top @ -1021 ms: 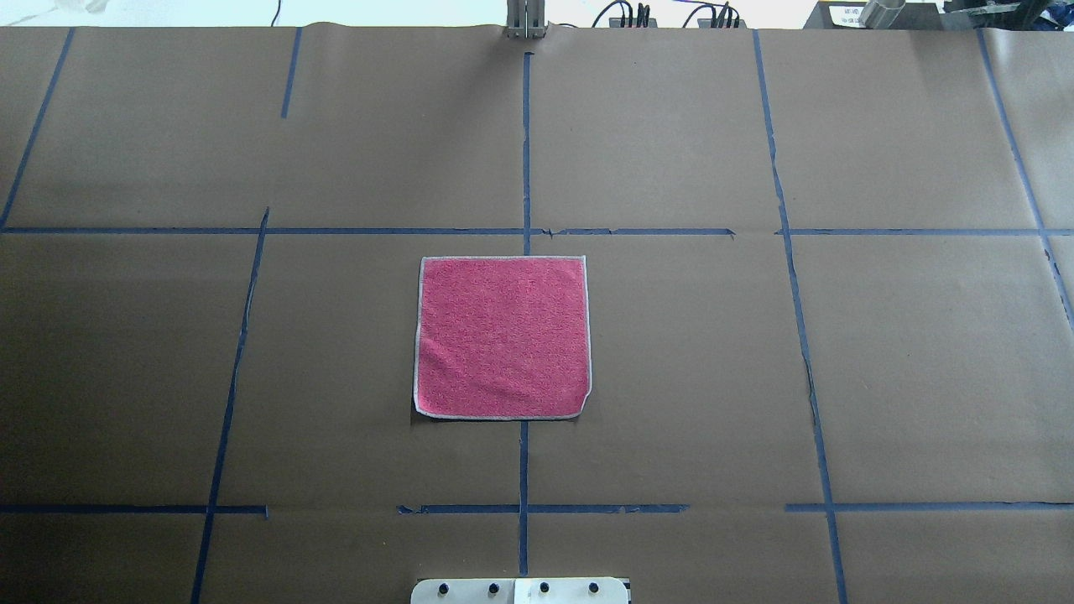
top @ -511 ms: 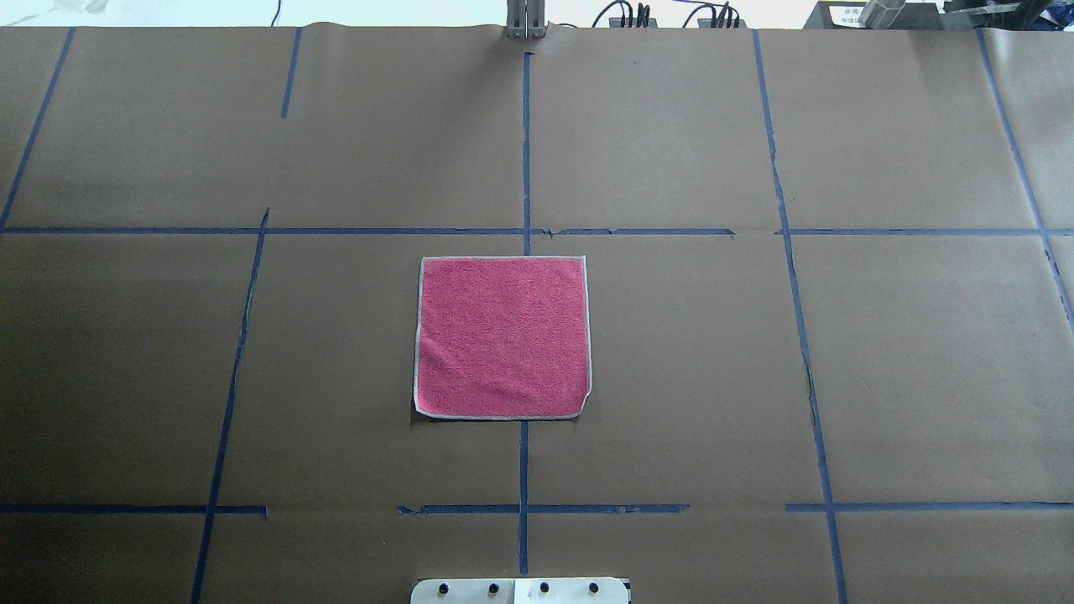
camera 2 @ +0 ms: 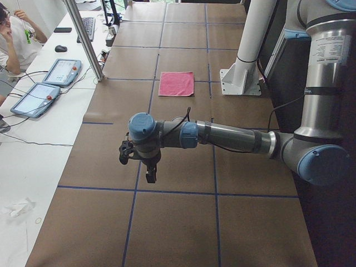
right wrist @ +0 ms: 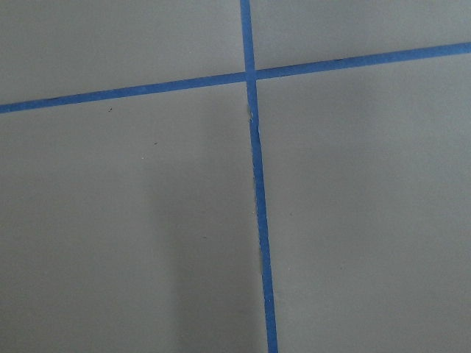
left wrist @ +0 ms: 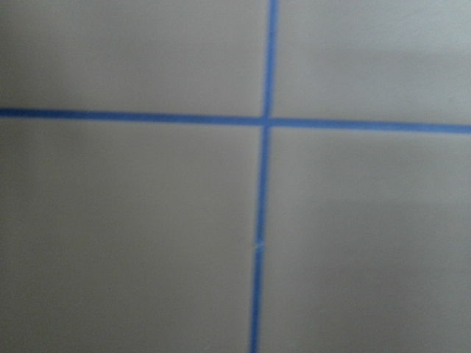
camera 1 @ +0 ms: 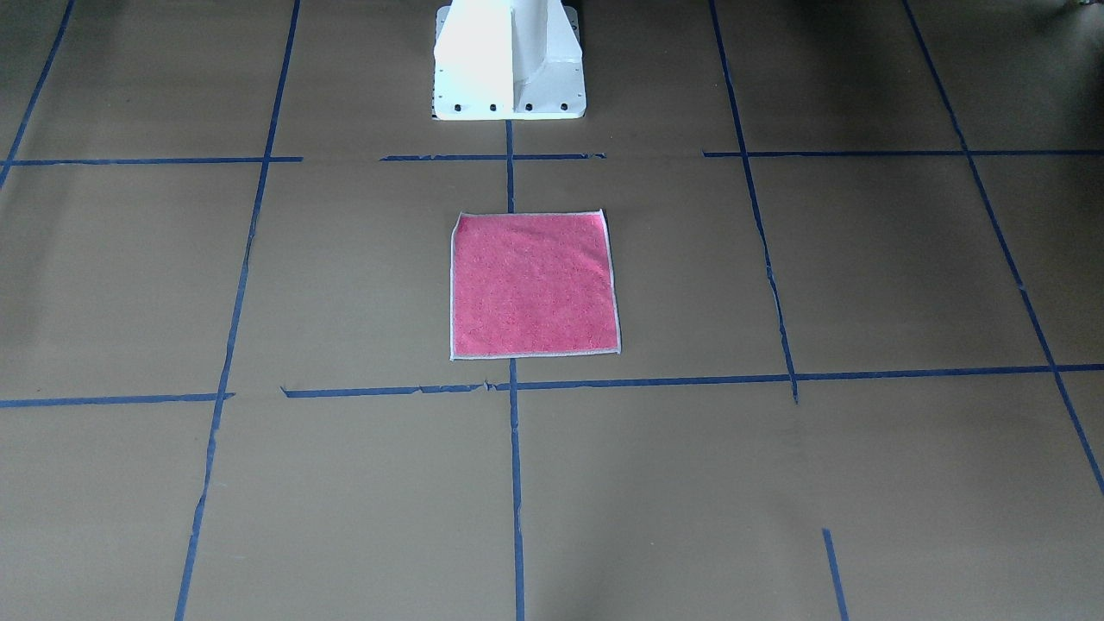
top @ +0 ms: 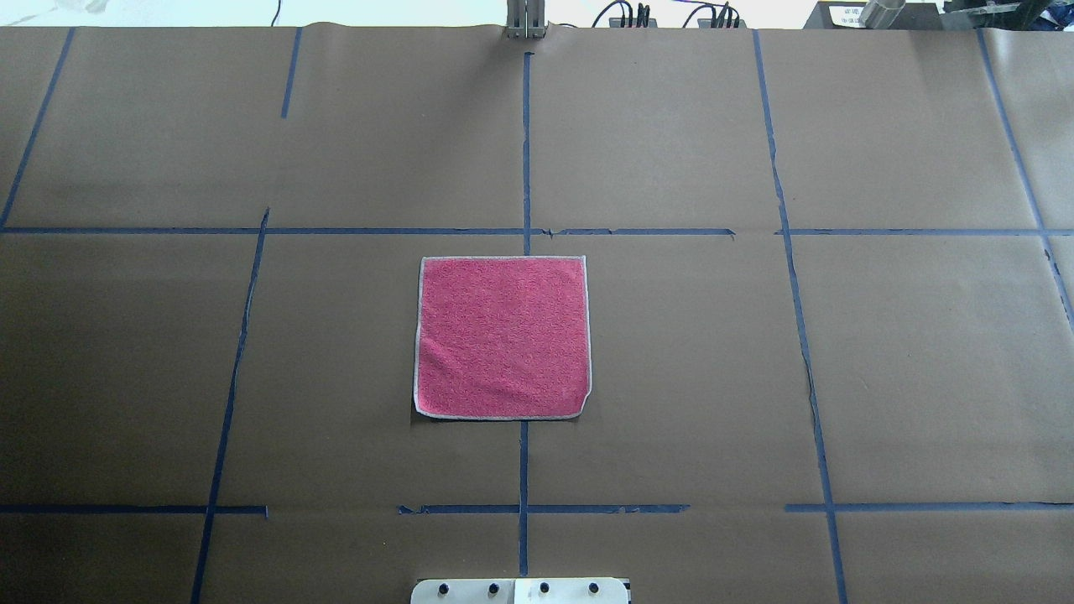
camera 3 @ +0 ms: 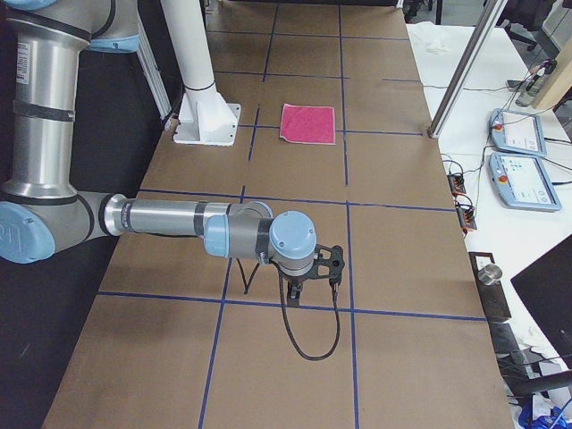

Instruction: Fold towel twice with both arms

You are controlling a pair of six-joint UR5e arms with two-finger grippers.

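The towel (top: pixel 502 337) lies flat and unfolded, pink face up, at the table's middle, just in front of the robot's base; it also shows in the front-facing view (camera 1: pixel 535 285) and both side views (camera 2: pixel 176 83) (camera 3: pixel 308 122). Neither arm is over it. My left gripper (camera 2: pixel 146 167) shows only in the left side view, far from the towel towards the table's left end. My right gripper (camera 3: pixel 299 286) shows only in the right side view, far towards the right end. I cannot tell whether either is open or shut. Both wrist views show only brown paper and blue tape.
The white pedestal base (camera 1: pixel 509 60) stands behind the towel. Blue tape lines (top: pixel 525 151) grid the brown paper. A metal post (camera 2: pixel 83 39) stands at the far edge. Teach pendants (camera 3: pixel 514 134) and a seated person (camera 2: pixel 14 39) are beyond it.
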